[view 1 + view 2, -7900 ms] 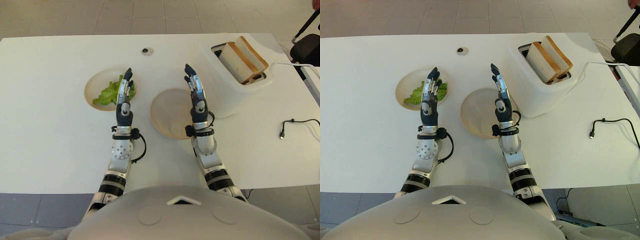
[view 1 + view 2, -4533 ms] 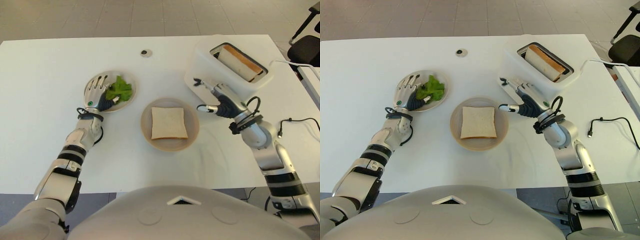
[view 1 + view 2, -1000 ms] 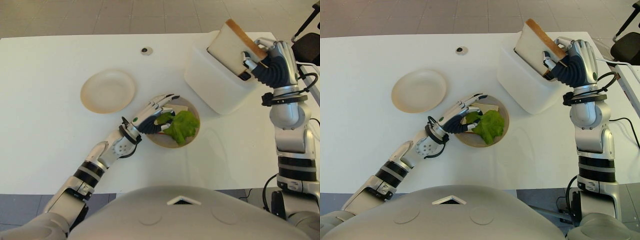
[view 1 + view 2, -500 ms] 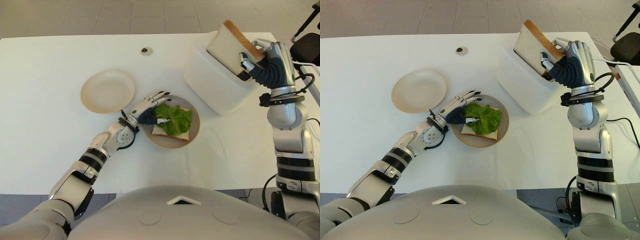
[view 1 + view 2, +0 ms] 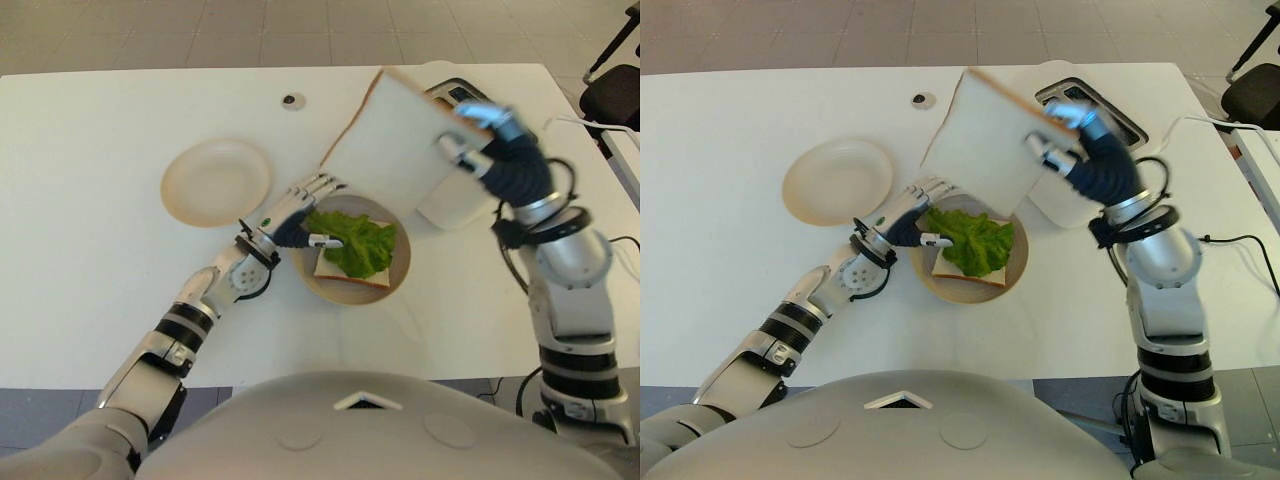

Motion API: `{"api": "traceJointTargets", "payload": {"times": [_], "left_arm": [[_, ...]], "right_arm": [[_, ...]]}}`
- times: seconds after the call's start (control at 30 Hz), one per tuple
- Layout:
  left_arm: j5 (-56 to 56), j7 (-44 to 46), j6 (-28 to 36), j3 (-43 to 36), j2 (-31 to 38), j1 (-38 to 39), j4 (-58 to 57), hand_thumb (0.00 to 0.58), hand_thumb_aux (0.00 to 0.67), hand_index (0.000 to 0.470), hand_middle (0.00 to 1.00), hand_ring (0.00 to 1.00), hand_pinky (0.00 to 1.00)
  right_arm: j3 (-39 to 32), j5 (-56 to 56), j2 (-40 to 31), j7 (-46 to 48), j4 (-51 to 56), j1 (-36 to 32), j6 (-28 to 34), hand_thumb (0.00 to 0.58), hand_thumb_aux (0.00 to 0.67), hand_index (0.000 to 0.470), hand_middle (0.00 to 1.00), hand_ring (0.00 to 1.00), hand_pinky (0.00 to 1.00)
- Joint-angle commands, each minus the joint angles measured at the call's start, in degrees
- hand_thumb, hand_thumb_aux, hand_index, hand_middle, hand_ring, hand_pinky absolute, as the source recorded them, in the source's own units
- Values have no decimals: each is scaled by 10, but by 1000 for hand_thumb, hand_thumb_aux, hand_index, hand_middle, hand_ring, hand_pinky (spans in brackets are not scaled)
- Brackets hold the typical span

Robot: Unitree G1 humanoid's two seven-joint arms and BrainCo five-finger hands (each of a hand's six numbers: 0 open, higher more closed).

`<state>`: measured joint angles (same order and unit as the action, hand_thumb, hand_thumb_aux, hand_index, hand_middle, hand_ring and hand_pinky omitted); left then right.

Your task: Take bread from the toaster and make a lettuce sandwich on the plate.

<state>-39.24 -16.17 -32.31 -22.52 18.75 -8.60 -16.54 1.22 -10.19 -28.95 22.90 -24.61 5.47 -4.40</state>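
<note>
- Left eye view puts the second bread slice [image 5: 390,150] out of the toaster [image 5: 452,205] and up in the air, above the back of the plate [image 5: 352,300] and in front of the toaster.
- Right hand [image 5: 505,150] is clamped on that slice's right edge.
- Done, by my reading: a bottom slice [image 5: 335,272] lies flat on the plate, with the lettuce [image 5: 358,242] spread over it.
- Left to do: bring the held slice down, flatten it over the lettuce and let go.
- Left hand [image 5: 288,215] rests at the plate's left rim, fingers stretched out and apart, thumb beside the leaf's edge; it appears to grip nothing.
- Held slice is steeply tilted, broad face turned toward the camera, crust edge uppermost; it is near square, so no clear long axis.
- Lettuce runs diagonally, from back left to front right.
- An empty side plate [image 5: 215,180] sits well to the left on the tabletop [image 5: 90,250].
</note>
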Motion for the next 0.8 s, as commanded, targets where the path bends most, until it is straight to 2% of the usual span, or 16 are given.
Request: {"api": "traceJointTargets", "payload": {"times": [0.03,0.23,0.37,0.47,0.6,0.63,0.67,0.7,0.73,0.8], "left_arm": [[14,-36,12,45,0,40,47,0,0,0,0,0,0],[20,-35,19,78,13,71,80,0,0,0,0,0,0],[18,-25,0,84,23,86,138,0,0,0,0,0,0],[-11,20,-52,35,48,104,187,0,0,0,0,0,0],[-21,197,-92,-101,106,143,151,0,0,0,0,0,0],[-23,226,-92,-116,122,152,137,0,0,0,0,0,0],[-17,251,-89,-124,134,160,129,0,0,0,0,0,0],[-15,271,-86,-131,145,165,120,0,0,0,0,0,0],[-11,288,-81,-135,153,167,110,0,0,0,0,0,0],[-5,302,-75,-138,162,165,92,0,0,0,0,0,0]], "right_arm": [[-29,12,0,41,79,9,-1,580,670,470,1000,1000,1000],[-89,126,9,33,244,-21,-61,580,670,470,1000,1000,1000],[-128,210,3,11,299,-37,-104,580,670,470,1000,1000,1000],[-138,259,-12,-4,306,-46,-122,580,670,470,1000,1000,1000],[-136,290,-17,-25,309,-55,-137,580,670,470,1000,1000,1000],[-135,295,-17,-29,309,-56,-138,571,586,411,1000,1000,1000],[-133,296,-15,-32,309,-57,-140,509,436,306,824,824,824],[-129,298,-15,-37,307,-56,-141,108,66,46,137,137,137],[-123,297,-15,-44,301,-54,-144,0,0,0,0,0,0],[-102,300,-13,-69,284,-56,-152,0,0,0,0,0,0]]}}
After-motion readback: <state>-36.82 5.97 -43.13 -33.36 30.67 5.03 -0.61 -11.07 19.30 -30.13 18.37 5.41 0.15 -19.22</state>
